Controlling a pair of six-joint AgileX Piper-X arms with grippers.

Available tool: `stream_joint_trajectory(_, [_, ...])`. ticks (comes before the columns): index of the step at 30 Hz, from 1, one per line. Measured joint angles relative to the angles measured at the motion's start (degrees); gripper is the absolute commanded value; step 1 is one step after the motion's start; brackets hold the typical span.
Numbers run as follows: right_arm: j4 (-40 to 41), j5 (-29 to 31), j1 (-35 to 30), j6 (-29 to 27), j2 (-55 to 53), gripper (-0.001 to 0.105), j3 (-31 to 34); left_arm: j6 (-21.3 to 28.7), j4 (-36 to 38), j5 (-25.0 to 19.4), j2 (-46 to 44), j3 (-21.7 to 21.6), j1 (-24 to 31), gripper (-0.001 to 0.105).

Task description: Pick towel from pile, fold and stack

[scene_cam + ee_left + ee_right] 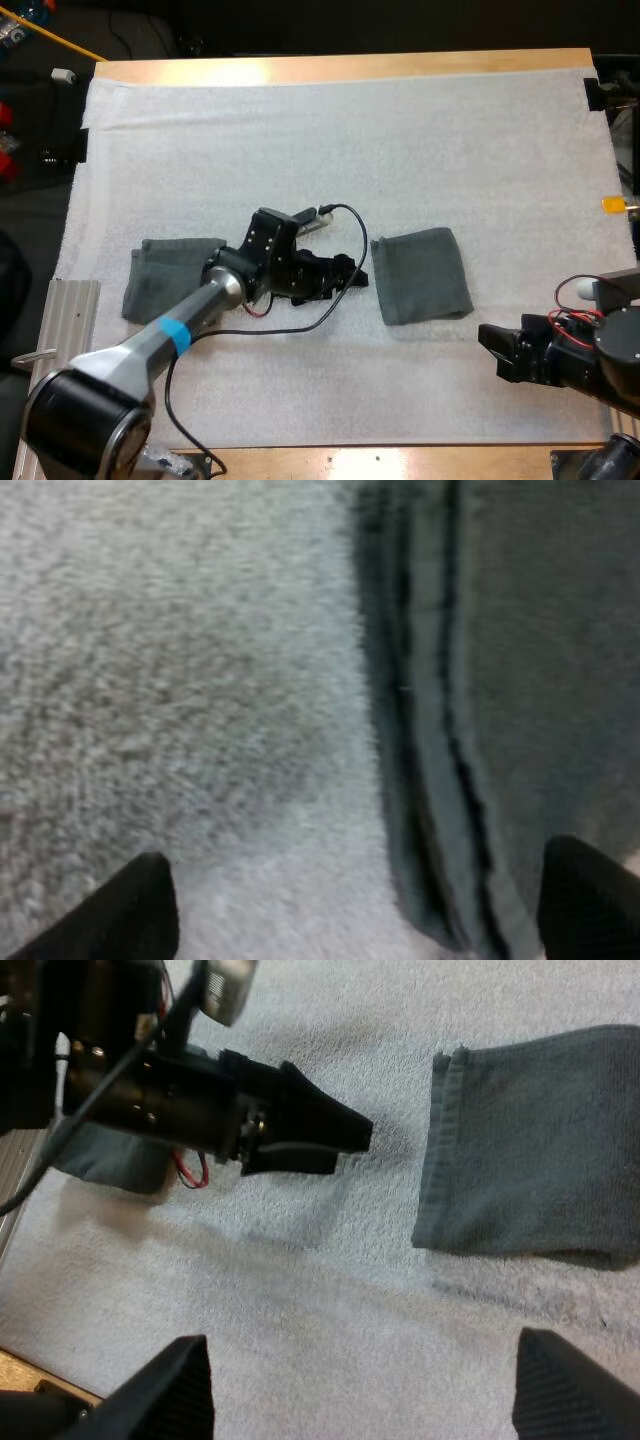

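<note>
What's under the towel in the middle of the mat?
The towel lies flat on the mat, which shows all around it. Whatever is right beneath the towel is covered.

Two dark grey-green towels are counted: a folded towel (422,275) and a second towel (165,278). Two grippers are counted, the left gripper (356,272) and the right gripper (490,350). One white mat (350,140) and one desk (350,66) are seen.
</note>
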Motion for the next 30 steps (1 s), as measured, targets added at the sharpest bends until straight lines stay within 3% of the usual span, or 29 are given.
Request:
stream_joint_trajectory(16, [0.0,0.0,0.0,0.0,0.0,0.062,0.0,-3.9,-2.7,0.4,3.0,0.0,-0.3,0.072])
stream_joint_trajectory(30, [0.0,0.0,0.0,0.0,0.0,0.062,0.0,-9.0,-2.9,0.2,6.5,-4.7,-6.6,0.072])
